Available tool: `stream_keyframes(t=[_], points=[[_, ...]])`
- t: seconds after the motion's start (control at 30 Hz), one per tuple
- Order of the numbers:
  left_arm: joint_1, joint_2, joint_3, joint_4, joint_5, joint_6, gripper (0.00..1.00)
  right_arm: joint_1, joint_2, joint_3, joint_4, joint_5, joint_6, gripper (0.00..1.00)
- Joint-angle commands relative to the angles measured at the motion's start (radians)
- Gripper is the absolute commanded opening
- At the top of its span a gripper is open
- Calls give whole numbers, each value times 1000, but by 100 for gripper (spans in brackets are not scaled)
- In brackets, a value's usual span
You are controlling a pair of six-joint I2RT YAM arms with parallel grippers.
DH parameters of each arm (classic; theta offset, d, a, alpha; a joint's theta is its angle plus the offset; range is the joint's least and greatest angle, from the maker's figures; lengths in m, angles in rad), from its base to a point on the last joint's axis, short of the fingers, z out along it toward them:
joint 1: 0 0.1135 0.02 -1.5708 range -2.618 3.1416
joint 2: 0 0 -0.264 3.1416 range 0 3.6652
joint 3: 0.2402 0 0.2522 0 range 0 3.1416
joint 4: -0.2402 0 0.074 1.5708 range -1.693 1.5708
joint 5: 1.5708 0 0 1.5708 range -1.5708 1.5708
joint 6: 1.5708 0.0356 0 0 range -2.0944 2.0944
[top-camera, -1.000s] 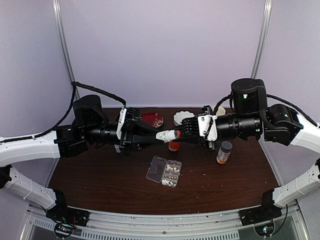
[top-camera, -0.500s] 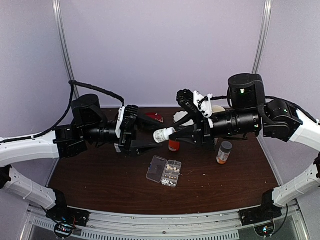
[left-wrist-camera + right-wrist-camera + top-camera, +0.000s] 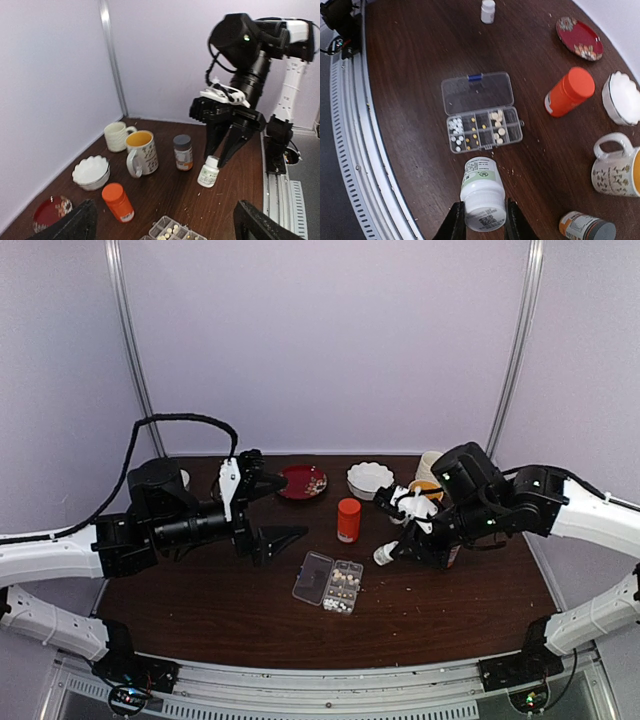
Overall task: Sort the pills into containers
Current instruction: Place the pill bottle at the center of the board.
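The clear pill organizer [image 3: 328,582] lies open at the table's middle, lid flat towards the left. Several of its cells [image 3: 480,131] hold white and yellowish pills [image 3: 455,135]. My right gripper [image 3: 484,212] is shut on the cap end of a small white bottle [image 3: 481,192]. It holds that bottle [image 3: 385,553] well above the table, just right of the organizer. My left gripper [image 3: 272,502] hovers left of the organizer, open wide with nothing between its fingers [image 3: 75,225].
An orange bottle [image 3: 348,519] stands behind the organizer, with a red plate [image 3: 303,481] and a white scalloped bowl [image 3: 369,478] further back. Two mugs [image 3: 141,152] and a grey-capped brown bottle [image 3: 183,152] stand at the right. Another small white bottle [image 3: 488,11] stands at the left.
The left gripper let go of the white bottle, opened wide and drew back left. The right arm swung down with the bottle to just right of the organizer.
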Motion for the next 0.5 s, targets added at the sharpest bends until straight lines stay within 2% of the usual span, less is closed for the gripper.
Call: stream_keyframes(t=[0.0,0.1,0.17,0.33,0.47], points=[[22,23,-9,-83,-340,-338,98,-71,98,-62,-20,44,95,0],[65,89,74,-290,-327,-422,98,-105,180,-99,30,96,122,1],[93,125,81,-310,-291,-464,97,-131,235,-122,75,116,130,1],[144,160,18,-244,-236,-544,94,-210,361,-135,173,106,143,0],[150,221,76,-368,-285,-528,93,-229,465,-85,155,130,120,5]])
